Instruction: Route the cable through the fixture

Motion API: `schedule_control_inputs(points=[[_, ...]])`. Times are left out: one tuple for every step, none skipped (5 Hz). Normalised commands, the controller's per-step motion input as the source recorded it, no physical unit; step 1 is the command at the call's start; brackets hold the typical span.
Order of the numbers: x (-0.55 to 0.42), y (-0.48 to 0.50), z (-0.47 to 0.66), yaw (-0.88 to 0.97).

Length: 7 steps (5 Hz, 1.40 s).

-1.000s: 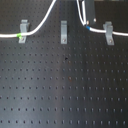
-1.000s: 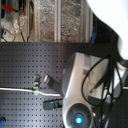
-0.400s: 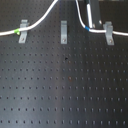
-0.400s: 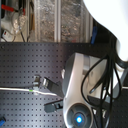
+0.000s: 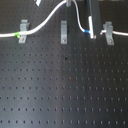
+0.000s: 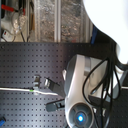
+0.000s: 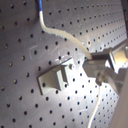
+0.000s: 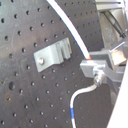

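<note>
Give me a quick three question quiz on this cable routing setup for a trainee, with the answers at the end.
1. Yes or no: does the cable pass through the middle fixture in the first exterior view?
2. How many grey clips stand on the pegboard?
3. Which band lies by the left clip? A green, B blue, C red.
Key: 1 no; 2 three; 3 A, the green band.

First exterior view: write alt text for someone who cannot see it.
A long thin white cable loops across the top of a black perforated board, passing three small grey metal clip brackets. Its green band sits at the clip on the first exterior view's left, its blue band near the one on the right; it arcs above the upright middle fixture. The dark tool holds it.
</note>
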Motion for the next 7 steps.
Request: schedule_control_inputs(points=[[-0.129,-0.031,0.02,0.12],[-0.264,0.066,0.38,0.26],[-0.268,0.108,0.20,0.68],[-0.061,0.076,0.22,0.09],[-0.086,0.046,0.05,0.39],[-0.037,-0.002,0.20,0.09],[0.000,0.000,0.00,0.01]])
